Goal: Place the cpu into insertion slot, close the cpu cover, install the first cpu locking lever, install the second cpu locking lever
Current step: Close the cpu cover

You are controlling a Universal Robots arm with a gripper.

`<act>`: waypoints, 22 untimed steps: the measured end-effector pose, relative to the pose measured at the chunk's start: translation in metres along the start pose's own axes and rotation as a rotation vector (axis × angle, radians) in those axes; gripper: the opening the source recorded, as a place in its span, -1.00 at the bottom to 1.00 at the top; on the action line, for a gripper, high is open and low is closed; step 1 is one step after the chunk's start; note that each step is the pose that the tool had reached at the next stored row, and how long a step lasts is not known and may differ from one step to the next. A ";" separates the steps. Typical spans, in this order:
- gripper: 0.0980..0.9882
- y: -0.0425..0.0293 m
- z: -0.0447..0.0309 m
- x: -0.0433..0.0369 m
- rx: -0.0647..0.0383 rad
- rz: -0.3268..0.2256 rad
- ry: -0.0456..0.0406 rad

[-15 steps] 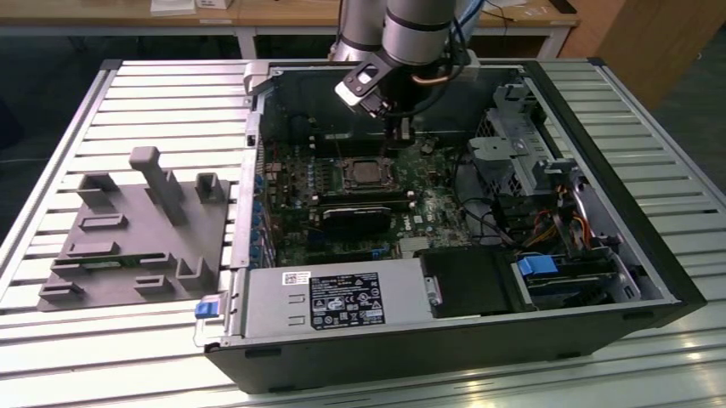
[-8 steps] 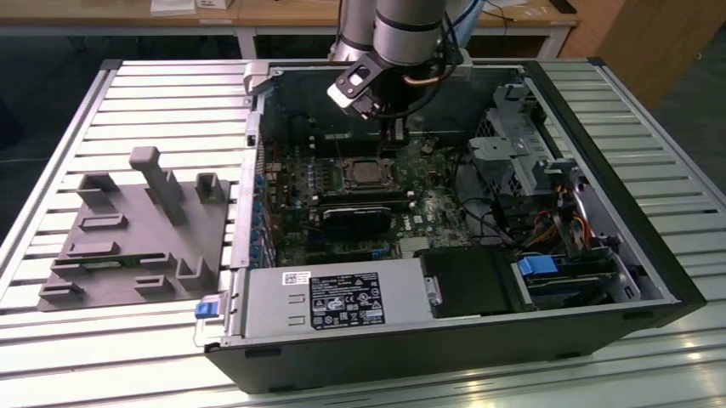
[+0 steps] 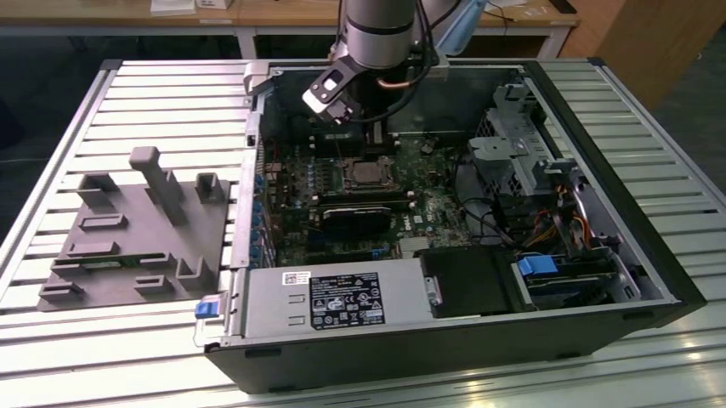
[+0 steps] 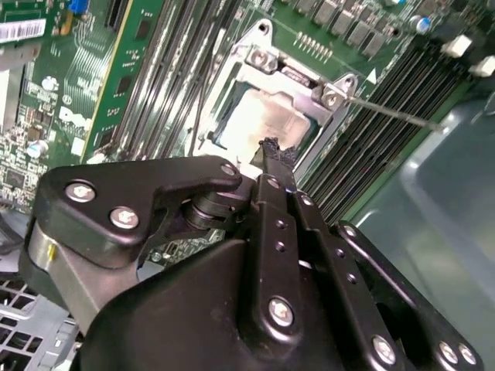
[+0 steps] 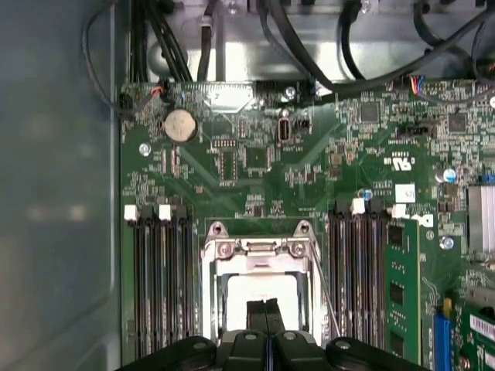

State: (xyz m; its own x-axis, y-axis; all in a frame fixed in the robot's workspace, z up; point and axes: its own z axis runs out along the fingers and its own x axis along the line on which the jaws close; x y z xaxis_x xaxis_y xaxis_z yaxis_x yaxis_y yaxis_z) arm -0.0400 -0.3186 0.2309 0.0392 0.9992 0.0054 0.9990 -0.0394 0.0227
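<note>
Silver top of the cpu (image 5: 240,301) sits square in the insertion slot (image 3: 365,173) on the green board (image 5: 255,166). As far as I can tell the cpu cover (image 5: 258,249) is already lying down over it, with the cut-out framing the chip. The gripper (image 5: 265,303) hangs right by one edge of the chip with its fingers pinched together. There's just a hairline seam between them and nothing in there that I can see, so it's carrying nothing. I can't tell from either wrist view whether the tips touch the metal or float just above it. What worries me is the thin locking lever (image 4: 394,114), which in the second wrist view pokes out free past the cover's corner and isn't hooked under anything I can make out. So my guess is the frame is only resting there, not clamped. Nudge its edge and it could lift or skew, and a push that lands off-centre might rock the chip and mash the contacts underneath. The lever itself is skinny round wire, so I'd expect closed fingertips to skate off it under load. If that happens, the tips jab the board, or the memory slots (image 5: 158,286) right beside the socket.
</note>
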 end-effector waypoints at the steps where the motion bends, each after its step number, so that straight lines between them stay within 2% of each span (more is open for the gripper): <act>1: -0.99 -0.0016 0.0001 -0.0001 -0.001 0.000 0.0000; 7: -0.99 -0.0036 0.0001 -0.0002 -0.001 -0.001 -0.0002; 9: -0.99 -0.0039 0.0000 -0.0002 -0.001 -0.016 0.0000; 22: -0.99 -0.0039 0.0002 -0.0002 -0.001 -0.239 0.0003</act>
State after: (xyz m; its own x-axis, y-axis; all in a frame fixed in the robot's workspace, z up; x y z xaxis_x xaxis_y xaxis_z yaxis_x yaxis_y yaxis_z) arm -0.0439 -0.3187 0.2306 -0.1984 0.9801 0.0001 0.9798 0.1984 0.0240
